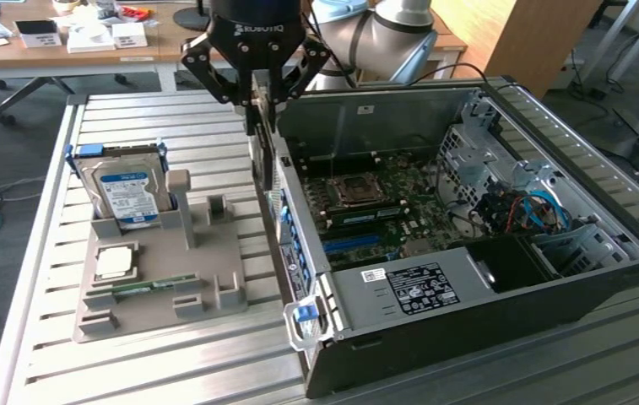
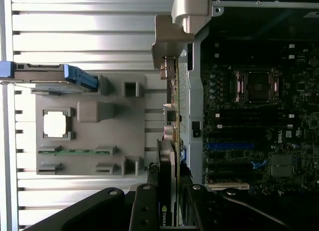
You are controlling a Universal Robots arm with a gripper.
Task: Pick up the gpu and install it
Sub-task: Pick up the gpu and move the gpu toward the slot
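As viewed from the exterior camera, scanned left to right. Found slatted metal counter (image 1: 26,278) under everything. Spotted grey holder tray (image 1: 212,261) on it, toward the exterior view's left. Noted silver blue-labelled hard drive (image 1: 124,192) stood upright in the tray's far slot. Noted square CPU chip (image 1: 114,263) lying flat in its pocket nearer the camera, narrow green RAM stick (image 1: 153,287) standing on its long edge just beside it.

Found pincer (image 1: 261,101) next, up over the gap between tray and computer case (image 1: 589,278), closed on the gpu (image 1: 261,156). Saw gpu gripped by its upper part, hanging vertical and edge-on, off the tray, just beside the case's near wall. Could not tell whether touching that wall. Not seated on the motherboard (image 1: 409,211).

Further right, saw case lying on its side, open upward: bare CPU socket (image 1: 355,192), labelled power supply (image 1: 415,288), blue cables (image 1: 538,211) toward the far end.

Confirmed on wrist view: black fingers (image 2: 144,211) pressed on both faces of gpu (image 2: 169,156), NVIDIA mark legible on its edge, tray (image 2: 94,141) to one side, motherboard (image 2: 259,116) to the other.
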